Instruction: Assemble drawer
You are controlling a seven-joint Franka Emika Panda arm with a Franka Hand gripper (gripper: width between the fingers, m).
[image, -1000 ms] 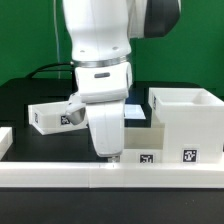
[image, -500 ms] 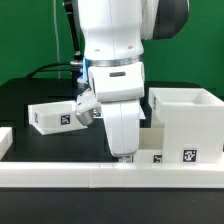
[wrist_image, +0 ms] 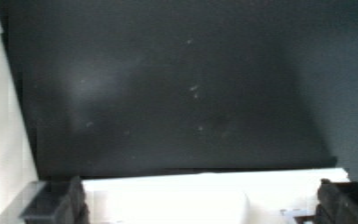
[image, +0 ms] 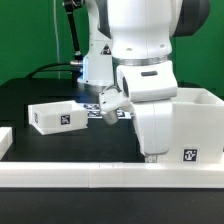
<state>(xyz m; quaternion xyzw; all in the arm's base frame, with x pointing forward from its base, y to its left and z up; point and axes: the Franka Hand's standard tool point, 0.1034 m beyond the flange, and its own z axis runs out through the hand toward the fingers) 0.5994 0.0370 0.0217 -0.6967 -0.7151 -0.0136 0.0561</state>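
While the arm (image: 140, 40) hides much of the housing (image: 202, 122), the jaws stand wide. White plastic (wrist_image: 194, 200) between them is cropped.

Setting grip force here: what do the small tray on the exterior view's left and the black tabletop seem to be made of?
The small tray: probably hard white plastic, matte; smooth opaque walls, crisp edges, a black-and-white tag on its side. Painted wood cannot be ruled out.
The tabletop: black and matte, no glare, faintly speckled in the wrist view; possibly a mat or cloth, unclear.
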